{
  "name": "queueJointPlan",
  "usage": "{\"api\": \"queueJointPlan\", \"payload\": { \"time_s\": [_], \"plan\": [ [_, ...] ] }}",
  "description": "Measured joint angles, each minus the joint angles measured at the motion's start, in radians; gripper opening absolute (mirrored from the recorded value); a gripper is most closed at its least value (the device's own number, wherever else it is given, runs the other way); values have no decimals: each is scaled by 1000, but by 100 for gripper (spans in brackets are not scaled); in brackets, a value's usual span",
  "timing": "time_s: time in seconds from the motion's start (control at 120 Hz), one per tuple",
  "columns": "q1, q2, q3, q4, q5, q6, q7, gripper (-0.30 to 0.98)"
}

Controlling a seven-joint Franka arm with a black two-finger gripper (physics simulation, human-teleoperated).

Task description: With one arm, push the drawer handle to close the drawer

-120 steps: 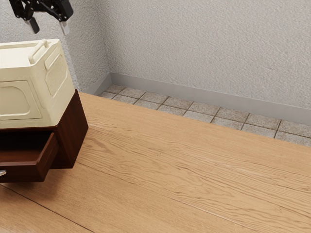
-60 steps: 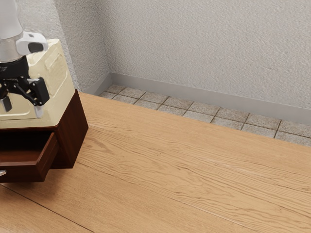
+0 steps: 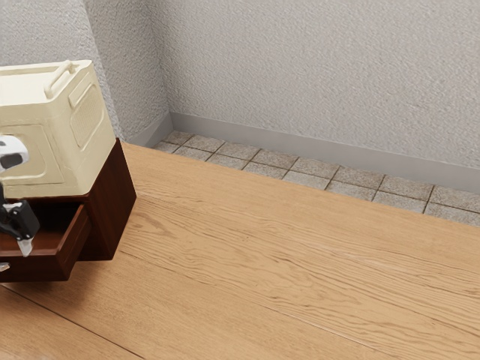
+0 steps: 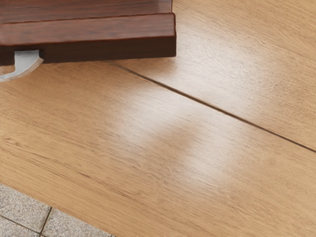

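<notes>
Down from in front of the cream box (image 3: 75, 127), the gripper (image 3: 21, 222) has come to the open drawer (image 3: 52, 266), at the exterior view's left edge. Neither the box nor the drawer has shifted since the earlier frames. The gripper's lower end lies across the top of the drawer front in that view, just to the right of the silver handle (image 3: 4, 267) and a little higher. As the edge of the view cuts the gripper off, I cannot tell whether it is spread or pressed together, nor whether it touches the drawer.

The drawer stands well out of its dark red-brown cabinet (image 3: 112, 210), toward the near side, with part of its inside in sight. The handle is on its near face. The box sits on top of the cabinet, with a raised grip (image 3: 58, 81) along its right end. In front of the box, at the left, is a white part of the arm (image 3: 11, 154).

In the wrist view, the top edge of the drawer front is plain to see, and the handle curves out from the face over the wooden table (image 4: 197, 148). A dark seam (image 4: 212, 106) crosses the tabletop, running out from beside the drawer front. To the right of the cabinet the table stretches away bare-grained, and past its far edge come grey floor tiles (image 3: 300, 180), then a pale textured wall (image 3: 315, 75).
</notes>
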Motion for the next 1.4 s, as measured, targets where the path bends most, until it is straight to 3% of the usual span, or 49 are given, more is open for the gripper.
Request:
{"api": "queueJointPlan", "payload": {
  "time_s": [0.3,0.408,0.842,0.975,1.242,1.4],
  "plan": [
    [-7,-43,262,-155,210,134,65,69],
    [7,-44,301,-191,271,170,97,69],
    [57,-19,395,-264,357,267,183,67],
    [65,-16,398,-267,362,289,200,54],
    [71,-11,417,-263,366,320,240,14],
    [73,5,418,-256,367,326,254,3]
  ]
}}
